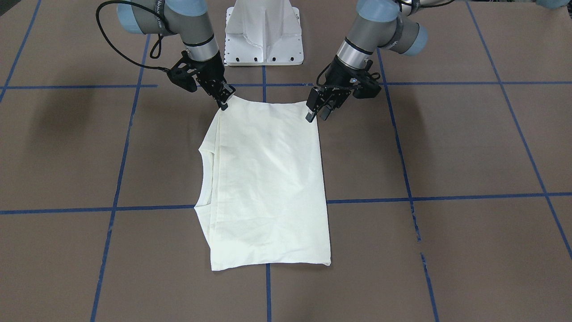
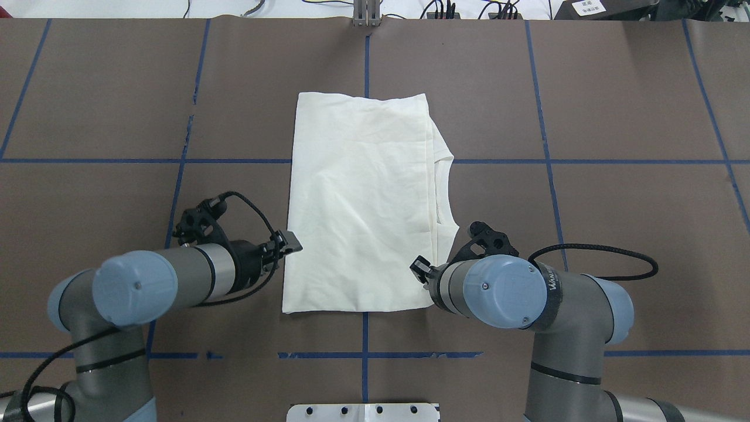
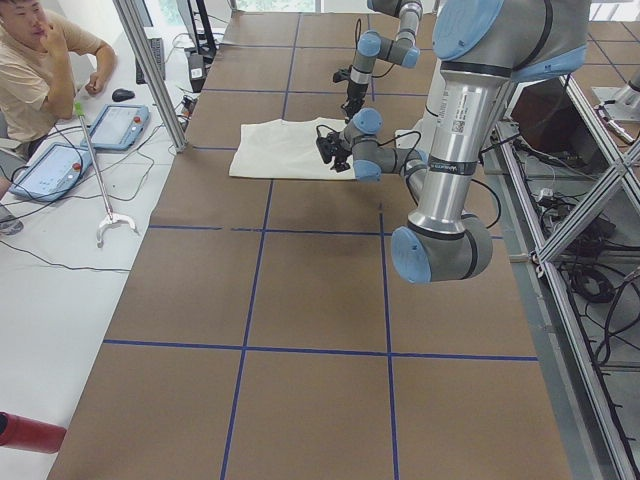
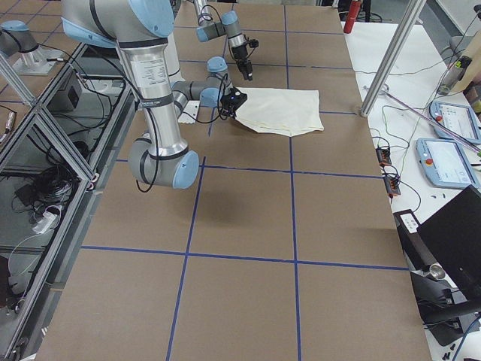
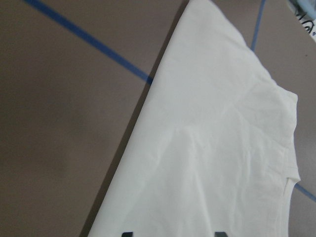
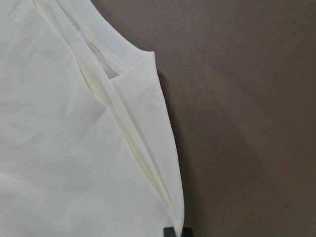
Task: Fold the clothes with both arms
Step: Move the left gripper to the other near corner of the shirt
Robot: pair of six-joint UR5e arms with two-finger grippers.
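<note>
The cream shirt [image 1: 268,179] lies on the table folded into a rectangle, plain side up, with no print showing. Its ribbed neckline [image 1: 203,179] peeks out along the edge on my right side [image 2: 445,193]. My right gripper [image 1: 223,105] is at the shirt's near right corner; in the right wrist view its fingertips [image 6: 177,232] sit close together on the shirt's edge. My left gripper [image 1: 315,114] is open just above the near left corner, with its fingertips wide apart over the cloth [image 5: 174,233].
The white pedestal base [image 1: 263,36] stands just behind the shirt's near edge. Blue tape lines [image 2: 366,354] grid the brown table. An operator [image 3: 40,60] sits with tablets beyond the far edge.
</note>
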